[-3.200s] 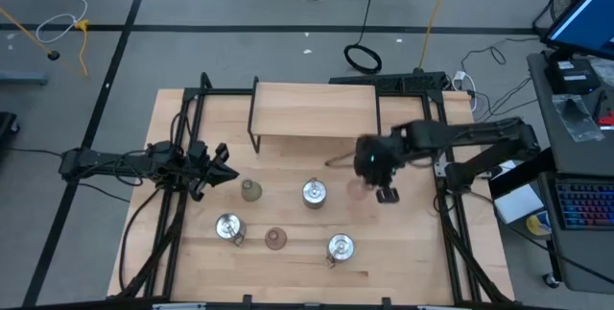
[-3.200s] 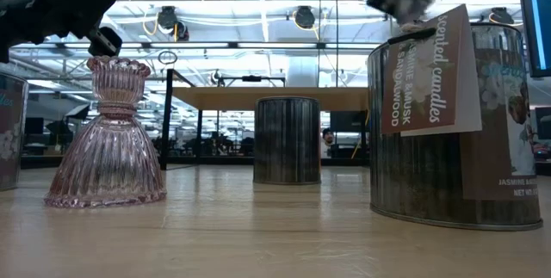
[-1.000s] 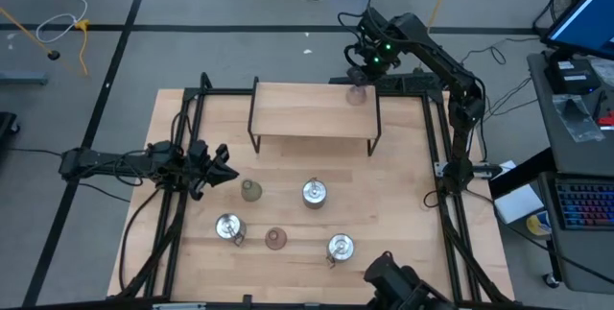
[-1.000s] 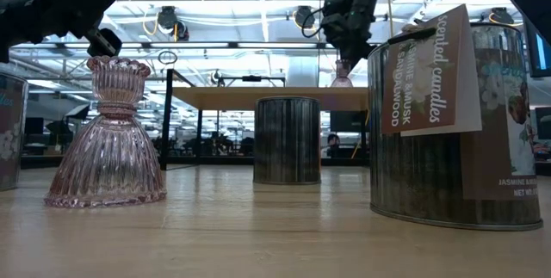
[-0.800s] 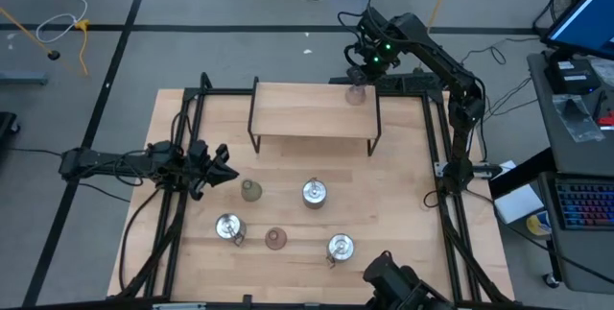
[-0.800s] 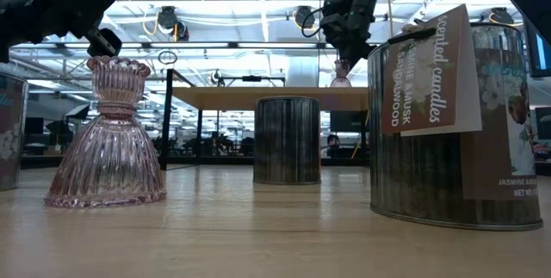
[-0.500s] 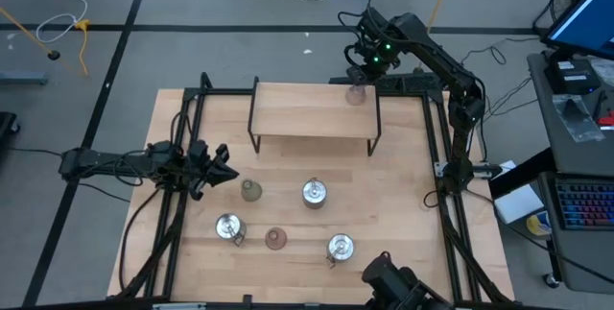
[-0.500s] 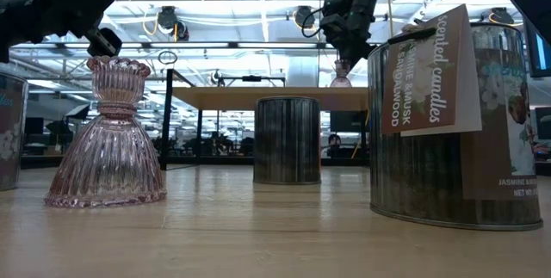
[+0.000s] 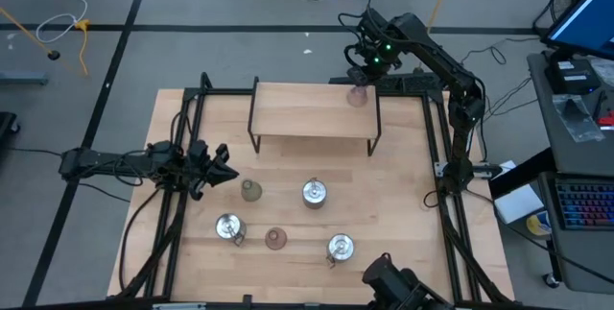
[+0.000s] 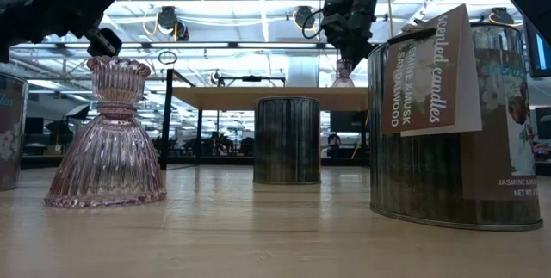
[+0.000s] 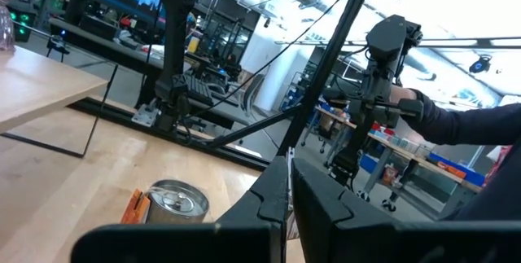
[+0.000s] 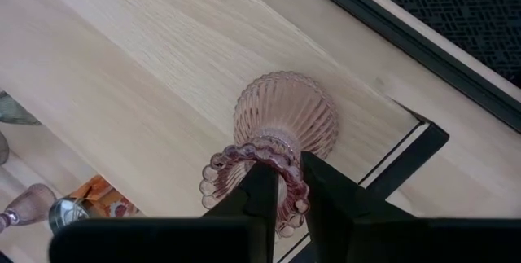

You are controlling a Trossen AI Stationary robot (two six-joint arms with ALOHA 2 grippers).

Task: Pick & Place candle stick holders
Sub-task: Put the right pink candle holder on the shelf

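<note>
Table (image 9: pixel 403 204), near edge to far: silver holder (image 9: pixel 340 247), pink glass holder (image 9: pixel 275 239), silver holder (image 9: pixel 228 227), silver holder (image 9: pixel 314 193), olive glass holder (image 9: pixel 251 190). Left gripper (image 9: pixel 219 167), fingers together, empty, beside the olive one. Raised shelf (image 9: pixel 297 113), far right corner: pink holder (image 12: pixel 281 133) standing, right gripper (image 12: pixel 283 183) clasping its beaded rim.

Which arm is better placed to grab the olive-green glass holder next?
The left. Its claw hovers right beside the olive-green holder, while the right claw is gripping a pink holder on the shelf.
</note>
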